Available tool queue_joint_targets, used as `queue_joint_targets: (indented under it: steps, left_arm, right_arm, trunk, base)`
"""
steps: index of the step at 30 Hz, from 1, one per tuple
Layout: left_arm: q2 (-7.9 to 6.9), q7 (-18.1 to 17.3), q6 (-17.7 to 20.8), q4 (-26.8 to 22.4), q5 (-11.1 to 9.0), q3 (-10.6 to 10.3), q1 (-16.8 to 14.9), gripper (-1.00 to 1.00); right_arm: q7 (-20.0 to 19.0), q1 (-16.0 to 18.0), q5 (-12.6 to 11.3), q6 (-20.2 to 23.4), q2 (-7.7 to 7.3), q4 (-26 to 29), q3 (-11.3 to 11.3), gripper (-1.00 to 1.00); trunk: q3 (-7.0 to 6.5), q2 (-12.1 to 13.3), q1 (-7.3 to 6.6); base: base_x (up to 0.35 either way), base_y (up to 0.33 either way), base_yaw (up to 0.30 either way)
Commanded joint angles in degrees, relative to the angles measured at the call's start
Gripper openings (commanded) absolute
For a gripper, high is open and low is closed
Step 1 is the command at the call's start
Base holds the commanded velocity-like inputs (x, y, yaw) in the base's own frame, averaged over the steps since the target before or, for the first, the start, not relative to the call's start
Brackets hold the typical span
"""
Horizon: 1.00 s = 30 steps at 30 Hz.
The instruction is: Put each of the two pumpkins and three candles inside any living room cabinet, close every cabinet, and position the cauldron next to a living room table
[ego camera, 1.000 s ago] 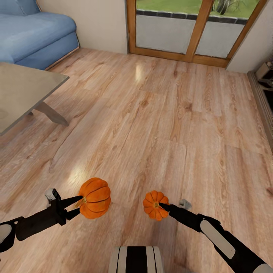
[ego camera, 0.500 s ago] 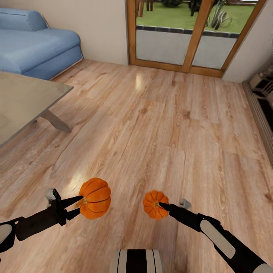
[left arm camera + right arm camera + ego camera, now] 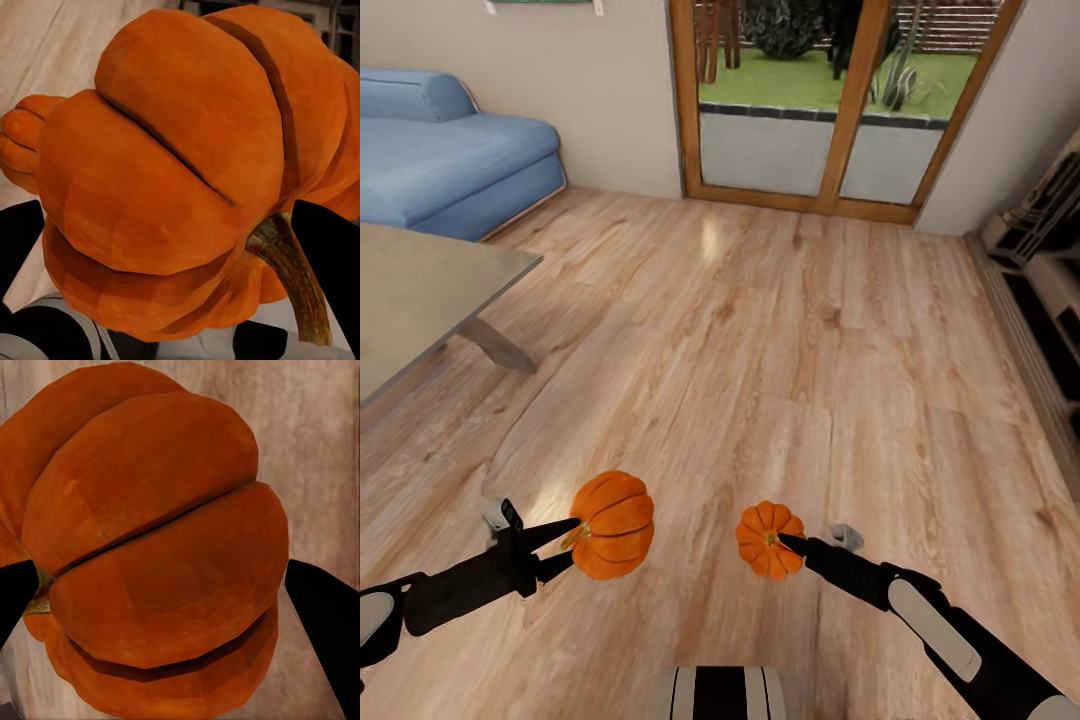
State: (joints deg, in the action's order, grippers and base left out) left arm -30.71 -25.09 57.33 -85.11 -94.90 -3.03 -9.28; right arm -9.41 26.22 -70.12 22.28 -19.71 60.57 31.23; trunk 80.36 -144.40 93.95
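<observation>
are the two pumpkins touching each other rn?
Apart. The head view shows bare wood floor between the left gripper's pumpkin and the right gripper's pumpkin.

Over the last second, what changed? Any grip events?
My body moved, carrying the camera and both arms: the view tilted up and turned, showing more of the glass door and the right side of the room. No grip events: left gripper still holds the left pumpkin, right gripper the right pumpkin, both at the same places in view.
</observation>
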Motion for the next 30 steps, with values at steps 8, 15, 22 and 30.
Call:
queue_joint_targets:
  steps: [8,15,22,30]
  left_arm:
    - [-0.06,-0.4,0.1,0.0,0.2,0.0,0.0,-1.00]
    - [-0.04,-0.4,0.1,0.0,0.2,0.0,0.0,-1.00]
    - [-0.06,-0.4,0.1,0.0,0.2,0.0,0.0,-1.00]
    - [-0.06,-0.4,0.1,0.0,0.2,0.0,0.0,-1.00]
  right_arm:
    - [-0.1,0.1,-0.3,0.2,0.02,-0.1,0.1,-1.00]
    - [-0.1,0.0,-0.3,0.2,0.02,-0.1,0.2,-1.00]
    - [0.0,0.0,-0.3,0.1,0.02,-0.1,0.2,-1.00]
    - [0.0,0.1,-0.3,0.1,0.02,0.0,0.2,-1.00]
  trunk:
    - [-1.74,0.1,-0.21]
    - [-3.29,0.2,-0.39]
    - [-4.84,0.3,-0.57]
    - [-6.62,0.4,-0.78]
  base:
    - [0.000,0.000,-0.274]
    - [0.000,0.000,-0.229]
    - [0.000,0.000,-0.031]
    - [0.000,0.000,-0.001]
